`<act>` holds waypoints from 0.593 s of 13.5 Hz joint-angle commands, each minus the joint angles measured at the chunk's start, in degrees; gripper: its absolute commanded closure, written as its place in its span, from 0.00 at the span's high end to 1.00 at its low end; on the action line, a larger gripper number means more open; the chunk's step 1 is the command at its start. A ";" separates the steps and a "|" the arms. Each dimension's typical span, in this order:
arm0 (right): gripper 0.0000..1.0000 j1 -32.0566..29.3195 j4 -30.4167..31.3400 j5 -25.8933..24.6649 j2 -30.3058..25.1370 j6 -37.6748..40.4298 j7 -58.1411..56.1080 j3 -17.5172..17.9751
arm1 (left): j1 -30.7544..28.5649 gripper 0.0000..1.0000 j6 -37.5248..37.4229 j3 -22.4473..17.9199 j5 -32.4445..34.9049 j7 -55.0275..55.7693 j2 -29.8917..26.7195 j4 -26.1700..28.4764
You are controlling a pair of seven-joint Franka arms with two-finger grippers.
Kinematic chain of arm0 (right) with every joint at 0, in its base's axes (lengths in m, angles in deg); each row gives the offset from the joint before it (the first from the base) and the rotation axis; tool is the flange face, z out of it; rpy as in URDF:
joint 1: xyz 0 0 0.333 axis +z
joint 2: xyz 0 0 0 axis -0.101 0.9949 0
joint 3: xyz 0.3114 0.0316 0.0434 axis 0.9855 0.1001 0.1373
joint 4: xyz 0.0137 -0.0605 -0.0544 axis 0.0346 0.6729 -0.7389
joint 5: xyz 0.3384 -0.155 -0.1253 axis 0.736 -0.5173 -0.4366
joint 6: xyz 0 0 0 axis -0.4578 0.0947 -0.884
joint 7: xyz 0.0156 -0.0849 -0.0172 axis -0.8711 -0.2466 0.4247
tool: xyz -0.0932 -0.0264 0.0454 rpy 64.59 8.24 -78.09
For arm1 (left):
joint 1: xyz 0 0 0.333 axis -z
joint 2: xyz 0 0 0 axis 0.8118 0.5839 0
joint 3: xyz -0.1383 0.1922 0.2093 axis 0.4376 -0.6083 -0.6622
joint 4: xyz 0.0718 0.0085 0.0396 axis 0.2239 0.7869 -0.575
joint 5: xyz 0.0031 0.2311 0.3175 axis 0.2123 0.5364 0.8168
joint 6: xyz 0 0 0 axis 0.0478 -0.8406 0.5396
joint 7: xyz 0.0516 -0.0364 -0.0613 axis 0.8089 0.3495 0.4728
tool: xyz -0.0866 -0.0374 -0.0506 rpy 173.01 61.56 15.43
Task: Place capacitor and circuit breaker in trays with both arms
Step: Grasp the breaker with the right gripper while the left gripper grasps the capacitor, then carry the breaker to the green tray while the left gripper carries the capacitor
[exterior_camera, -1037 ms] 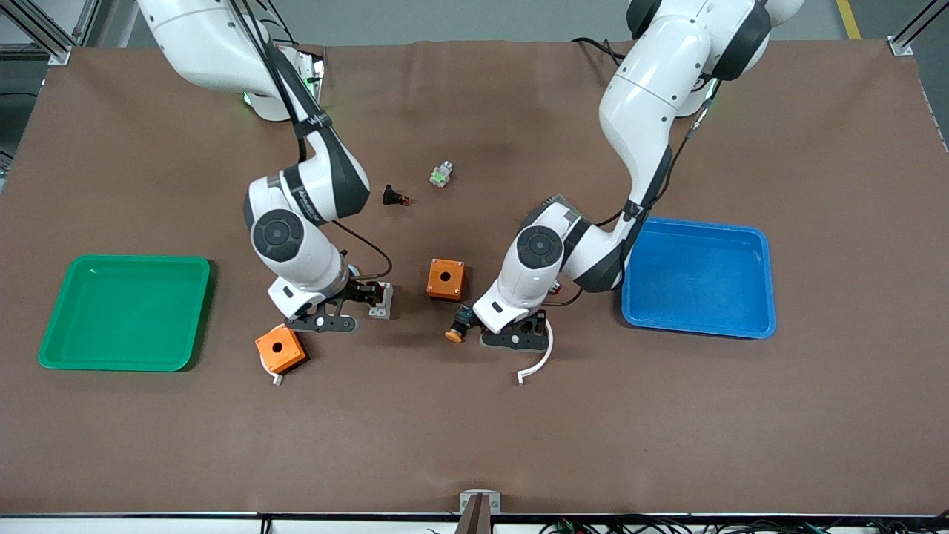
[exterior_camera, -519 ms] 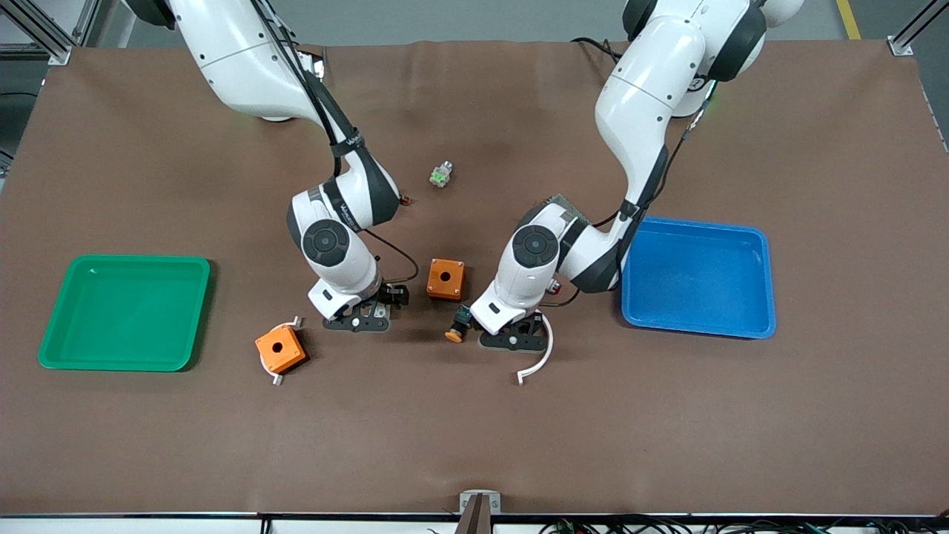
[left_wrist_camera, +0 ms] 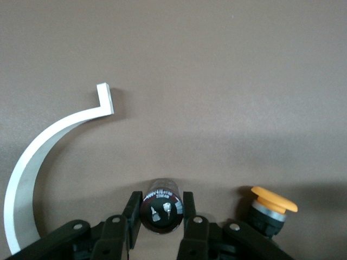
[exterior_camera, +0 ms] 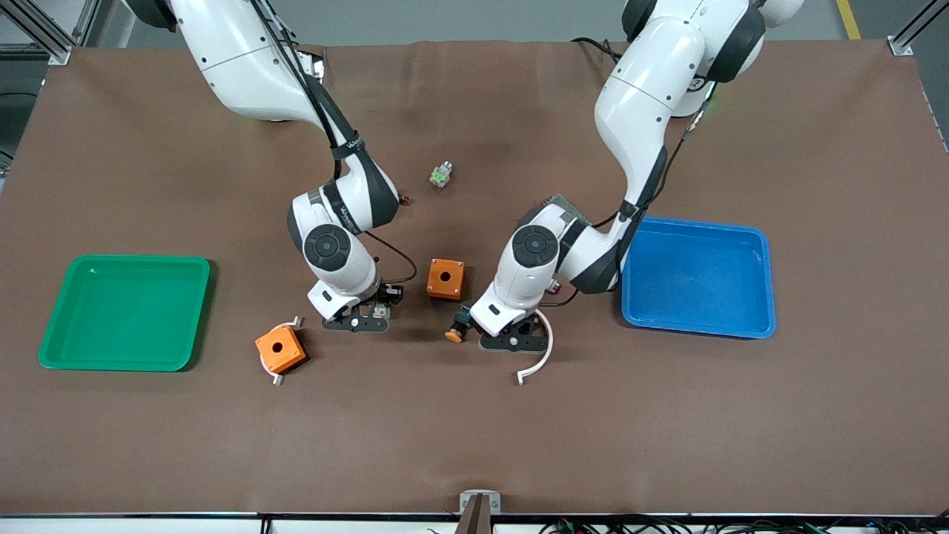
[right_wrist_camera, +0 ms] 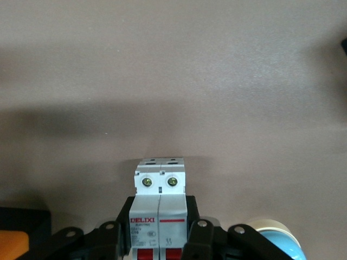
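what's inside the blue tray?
Nothing visible in the blue tray; the left arm covers its edge nearest the table's middle. The capacitor sits between the left gripper fingers.

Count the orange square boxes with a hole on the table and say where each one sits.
2. One orange box lies between the two arms; the other orange box lies nearer the camera, toward the green tray. None seems hidden.

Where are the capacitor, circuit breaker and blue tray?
capacitor (left_wrist_camera: 163, 211): left wrist view, its round end face.
circuit breaker (right_wrist_camera: 159, 201): right wrist view, white front face.
blue tray (exterior_camera: 697, 328): front view, rim nearest the camera.
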 commanded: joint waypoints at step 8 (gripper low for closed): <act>0.02 -13.44 -1.98 -2.21 -15.76 19.21 -14.90 -0.34 | -12.30 0.01 -19.94 0.32 -2.46 -8.33 -18.76 8.21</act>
